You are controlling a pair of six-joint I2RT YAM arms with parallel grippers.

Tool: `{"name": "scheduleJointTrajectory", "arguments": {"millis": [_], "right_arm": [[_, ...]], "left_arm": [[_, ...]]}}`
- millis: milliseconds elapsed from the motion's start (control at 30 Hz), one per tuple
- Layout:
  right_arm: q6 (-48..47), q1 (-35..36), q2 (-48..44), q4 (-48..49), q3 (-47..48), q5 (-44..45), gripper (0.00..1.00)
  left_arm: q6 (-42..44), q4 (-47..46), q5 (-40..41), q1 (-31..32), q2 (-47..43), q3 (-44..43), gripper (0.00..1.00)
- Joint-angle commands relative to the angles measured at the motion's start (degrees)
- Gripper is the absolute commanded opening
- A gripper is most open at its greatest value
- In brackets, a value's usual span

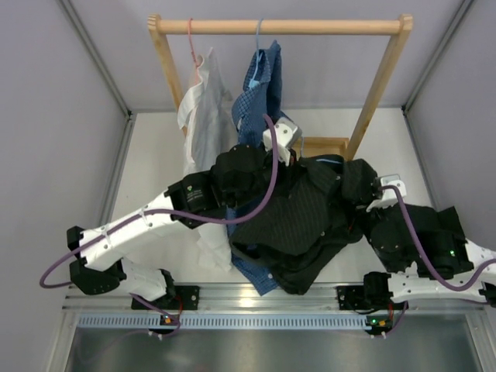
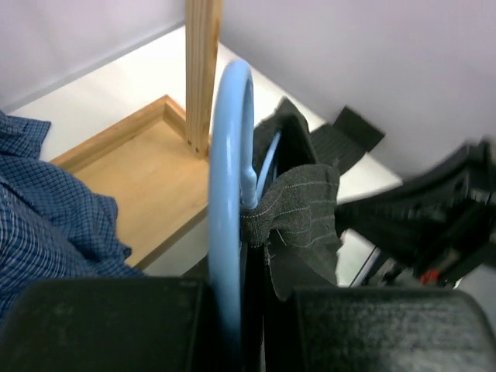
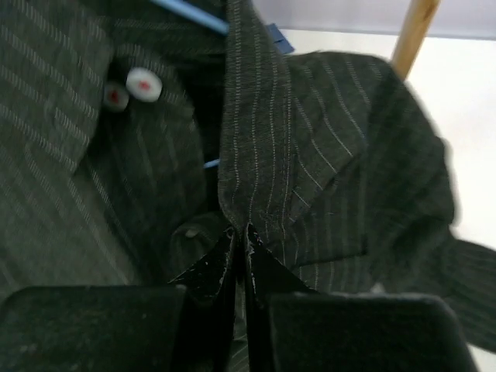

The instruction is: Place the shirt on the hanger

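The black pinstriped shirt (image 1: 298, 225) hangs in a bunch between my two arms, above the table. In the left wrist view the light-blue hanger (image 2: 229, 178) runs up between the jaws, its hook curving at the top. My left gripper (image 2: 252, 298) is shut on it, with shirt cloth (image 2: 302, 205) draped at the hanger's neck. My right gripper (image 3: 239, 236) is shut on a front edge of the shirt (image 3: 263, 147), beside two white buttons (image 3: 143, 84). A bit of hanger wire (image 3: 190, 13) shows inside the shirt. In the top view the right gripper (image 1: 363, 190) is at the shirt's right side.
A wooden rack (image 1: 279, 26) stands at the back, with a white shirt (image 1: 203, 108) on a pink hanger and a blue checked shirt (image 1: 260, 89) on another blue hanger. The rack's post (image 2: 203, 70) and wooden base (image 2: 132, 170) are close to my left gripper.
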State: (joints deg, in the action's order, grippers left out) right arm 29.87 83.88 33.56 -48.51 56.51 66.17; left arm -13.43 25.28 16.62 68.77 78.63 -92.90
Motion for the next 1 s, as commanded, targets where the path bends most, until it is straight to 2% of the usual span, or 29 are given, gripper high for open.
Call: {"name": "scheduleJointTrajectory", "arguments": {"millis": [0,67,100,167,200,267,367,500,667,767,967], "right_arm": [[2.13,0.15,-3.06,11.48,-2.98,-5.43,0.01],[1.16,0.06,-3.24,12.39,-3.69,-8.07,0.15],[0.81,0.06,-4.11,12.39,-3.43,-9.21,0.32],[0.37,0.15,-6.13,11.78,-2.11,-12.11,0.48],[0.54,0.15,-9.1,11.25,-1.58,-12.82,0.5],[0.2,0.06,-12.01,8.35,0.35,-16.23,0.5],[-0.6,0.15,-13.88,3.37,3.95,-23.09,0.5],[-3.66,0.15,-9.93,-1.67,8.87,-24.43,0.55],[-12.97,0.06,-4.57,1.48,13.09,-24.42,0.61],[-17.19,0.06,-2.28,5.52,13.98,-27.23,0.62],[-21.78,0.06,-0.26,12.29,13.27,-33.04,0.59]], "left_arm": [[-5.73,-7.77,-0.51,-3.02,2.57,-3.95,0.0],[-4.86,-10.85,-8.14,-5.57,3.11,-2.38,0.0],[-4.42,-12.34,-16.28,-7.06,3.46,-1.5,0.0],[-1.1,-14.9,-25.36,-8.3,4.33,-0.09,0.0],[0.93,-14.82,-32.72,-8.65,4.86,0.09,0.0],[6.37,-14.91,-36.64,-8.66,5.39,1.84,0.0],[11.04,-14.91,-37.89,-8.57,5.57,4.65,0.0],[12.99,-14.91,-39.98,-8.48,6.88,5.71,0.0],[14.75,-14.99,-58.76,-8.48,8.29,5.45,0.0],[14.66,-14.82,-66.51,-8.39,8.38,5.71,0.0],[14.4,-14.82,-70.41,-7.95,8.12,6.59,0.0]]}}
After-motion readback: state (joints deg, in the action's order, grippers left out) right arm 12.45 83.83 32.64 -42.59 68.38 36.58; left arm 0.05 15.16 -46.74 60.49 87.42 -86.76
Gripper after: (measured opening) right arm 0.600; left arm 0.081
